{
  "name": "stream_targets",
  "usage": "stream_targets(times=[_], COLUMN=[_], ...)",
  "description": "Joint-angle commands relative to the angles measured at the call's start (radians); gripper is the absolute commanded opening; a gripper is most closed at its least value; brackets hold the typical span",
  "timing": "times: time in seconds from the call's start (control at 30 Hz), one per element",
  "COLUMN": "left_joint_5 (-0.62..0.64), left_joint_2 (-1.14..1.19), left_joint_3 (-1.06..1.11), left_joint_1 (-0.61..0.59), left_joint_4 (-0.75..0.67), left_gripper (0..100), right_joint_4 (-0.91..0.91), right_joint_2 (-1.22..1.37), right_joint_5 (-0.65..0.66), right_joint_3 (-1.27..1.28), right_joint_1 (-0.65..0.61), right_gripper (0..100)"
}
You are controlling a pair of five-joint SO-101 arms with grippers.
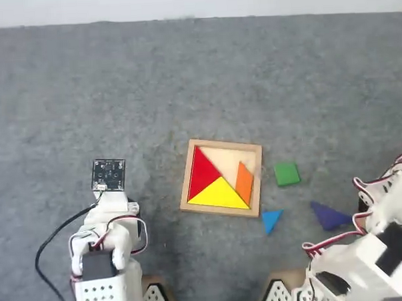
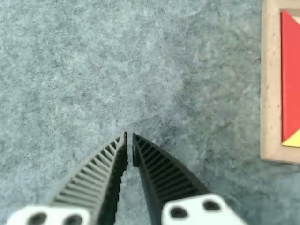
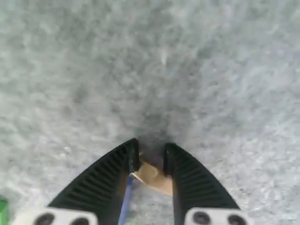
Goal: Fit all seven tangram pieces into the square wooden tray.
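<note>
My right end effector (image 3: 151,144) pinches a small tan piece (image 3: 154,180) by one edge. I judge the hold thin, so the piece could twist or drop on the way to the tray (image 1: 220,211). My left end effector (image 2: 129,137), nearly closed and empty, hangs over the bench (image 1: 118,81) well to the left of the tray, clear of its rim.

Three pieces lie in the tray: red triangle (image 1: 203,172), yellow triangle (image 1: 219,194) and orange piece (image 1: 244,180). Three lie loose nearby: green square (image 1: 287,173), blue triangle (image 1: 271,219) and purple triangle (image 1: 329,216).

The right pincer (image 3: 151,146) clasps a blurred, half-hidden, perhaps tan piece (image 3: 152,180).
</note>
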Motion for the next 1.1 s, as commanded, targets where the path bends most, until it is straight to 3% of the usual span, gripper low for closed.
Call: stream_targets(times=[0.0,0.23,0.37,0.6,0.83,1.07], left_joint_5=[0.017,0.017,0.017,0.017,0.017,0.017], left_joint_2=[-0.018,-0.018,-0.018,-0.018,-0.018,-0.018], left_joint_3=[-0.013,-0.013,-0.013,-0.013,-0.013,-0.013], left_joint_1=[-0.005,-0.005,-0.005,-0.005,-0.005,-0.005], left_joint_4=[0.003,0.003,0.003,0.003,0.003,0.003], left_gripper=[2,2,2,2,2,2], right_joint_4=[-0.015,0.102,0.196,0.047,-0.036,-0.101], right_joint_2=[-0.045,-0.357,-0.464,-0.437,-0.302,-0.199], right_joint_5=[0.117,0.21,0.27,0.284,0.282,0.278], right_joint_3=[-0.063,-0.061,-0.006,0.186,0.192,0.18], right_joint_1=[-0.033,-0.056,-0.111,-0.139,-0.134,-0.053], right_gripper=[11.0,23.6,25.0,25.1,25.1,25.0])
